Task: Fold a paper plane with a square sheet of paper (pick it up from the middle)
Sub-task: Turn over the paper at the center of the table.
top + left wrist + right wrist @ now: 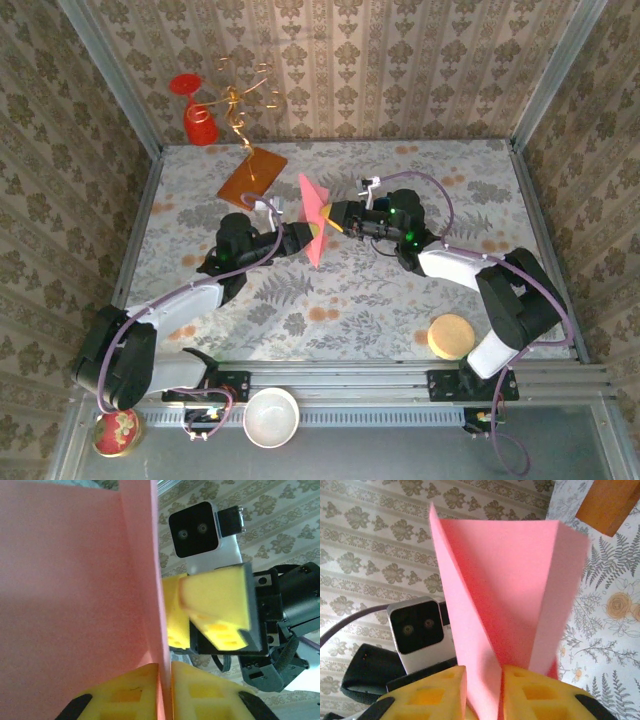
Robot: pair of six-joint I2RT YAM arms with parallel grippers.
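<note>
I see the sheet of paper (314,222) up off the bench (400,290), standing on edge in the air just to the near right of the orange-brown board (252,172), and apart from it. It is creased down its length into a narrow pointed shape, one tip toward the board's side and the other toward me. My left pincer (164,680) is clamped on the sheet's lower edge, its yellow fingers (125,695) pressed together with the pink fold between them. My right pincer (484,677) is opening around the sheet, the fold rising from between its pads in the right wrist view. The two pincers face each other from opposite sides of the paper, both on the near side of the board. Farther from the board, toward the near right edge of the bench, lies a round tan disc (450,336), and a white bowl (271,415) sits past the near rail
</note>
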